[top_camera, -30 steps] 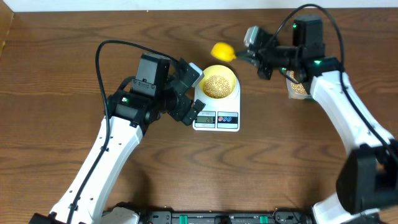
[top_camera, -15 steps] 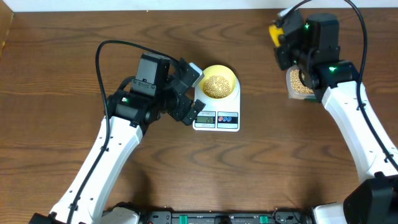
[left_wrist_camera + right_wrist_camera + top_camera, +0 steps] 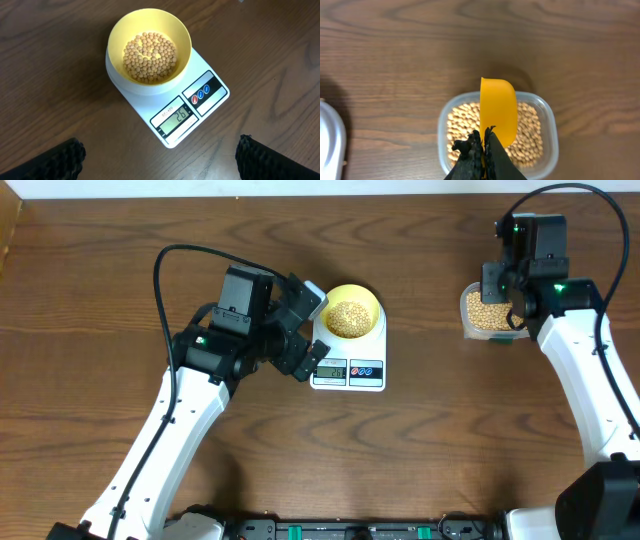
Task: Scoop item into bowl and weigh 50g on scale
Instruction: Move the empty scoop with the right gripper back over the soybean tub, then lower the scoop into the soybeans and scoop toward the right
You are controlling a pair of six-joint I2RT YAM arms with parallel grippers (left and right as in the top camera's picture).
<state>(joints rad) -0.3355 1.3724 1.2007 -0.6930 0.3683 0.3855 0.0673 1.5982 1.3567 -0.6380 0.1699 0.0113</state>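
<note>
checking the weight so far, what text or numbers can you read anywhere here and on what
"26" on the grey display of the scale, left wrist view.
"SF-400", small print just above that display, read with some doubt.
Marks on the three round buttons: too small to read.
Overhead view: display digits also read "26".
No text on the bowl, tub or scoop.

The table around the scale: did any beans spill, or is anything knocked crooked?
Nothing stands out. The beans lie inside the bowl, which sits upright on the scale; no strays show on the table. The tub stands upright, the right gripper holding the scoop over it.
</note>
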